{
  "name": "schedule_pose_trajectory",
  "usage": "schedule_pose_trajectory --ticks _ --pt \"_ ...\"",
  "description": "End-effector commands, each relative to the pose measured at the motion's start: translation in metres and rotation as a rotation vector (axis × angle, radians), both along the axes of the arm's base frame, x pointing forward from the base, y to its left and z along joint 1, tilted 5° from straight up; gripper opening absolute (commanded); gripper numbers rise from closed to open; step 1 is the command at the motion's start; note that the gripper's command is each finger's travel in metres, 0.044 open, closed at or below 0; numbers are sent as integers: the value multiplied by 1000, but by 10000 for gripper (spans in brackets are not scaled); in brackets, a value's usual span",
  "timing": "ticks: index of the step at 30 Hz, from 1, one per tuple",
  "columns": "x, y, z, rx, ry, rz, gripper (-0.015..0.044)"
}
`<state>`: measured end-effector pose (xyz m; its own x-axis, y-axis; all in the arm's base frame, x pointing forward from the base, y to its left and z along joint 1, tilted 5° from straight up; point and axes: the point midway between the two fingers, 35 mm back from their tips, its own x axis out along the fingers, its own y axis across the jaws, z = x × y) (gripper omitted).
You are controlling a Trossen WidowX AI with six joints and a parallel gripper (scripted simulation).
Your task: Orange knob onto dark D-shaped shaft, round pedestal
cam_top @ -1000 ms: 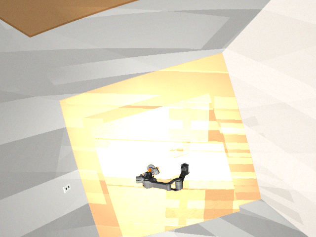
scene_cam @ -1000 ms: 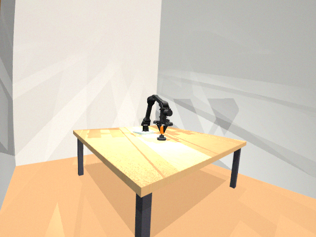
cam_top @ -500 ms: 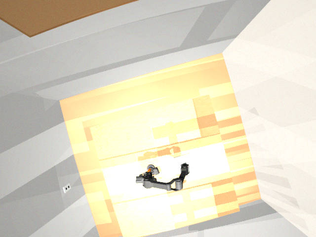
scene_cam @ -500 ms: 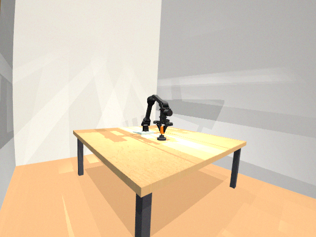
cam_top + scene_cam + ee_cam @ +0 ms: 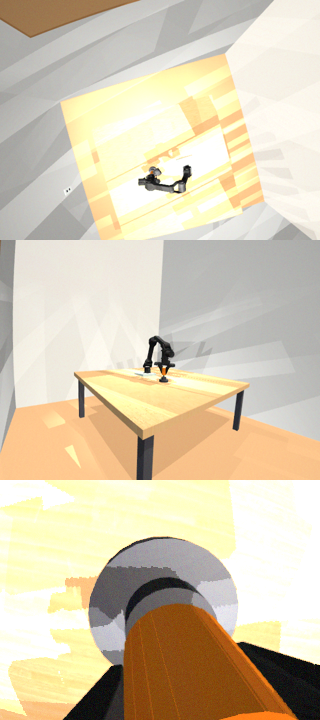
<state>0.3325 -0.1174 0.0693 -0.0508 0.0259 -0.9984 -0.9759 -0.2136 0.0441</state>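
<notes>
The orange knob (image 5: 151, 172) (image 5: 163, 371) (image 5: 185, 665) is upright between the fingers of my gripper (image 5: 163, 371), which is shut on it; the two black fingers also show at the bottom of the wrist view. The knob is above the round pedestal (image 5: 151, 168) (image 5: 163, 380) (image 5: 165, 555), with a short dark gap between the knob's lower end and the pedestal's base in the exterior view. In the wrist view the knob covers the middle of the pedestal's raised step. The shaft's flat side and the knob's hole are hidden.
The pedestal stands on the wooden table (image 5: 124, 155) (image 5: 144, 400). The arm's base (image 5: 186, 170) (image 5: 147, 369) is on a pale plate (image 5: 139, 374) behind the pedestal in the exterior view. Patchy light and shadow cross the table top.
</notes>
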Motion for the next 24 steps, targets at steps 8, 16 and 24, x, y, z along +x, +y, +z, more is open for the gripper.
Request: schedule_pose_trajectory --ticks 8,16,24 --pt "0 0 1 -5 -6 17 0" --pt "3 -1 1 -5 -6 17 0" --pt "7 -3 2 -6 -6 17 0"
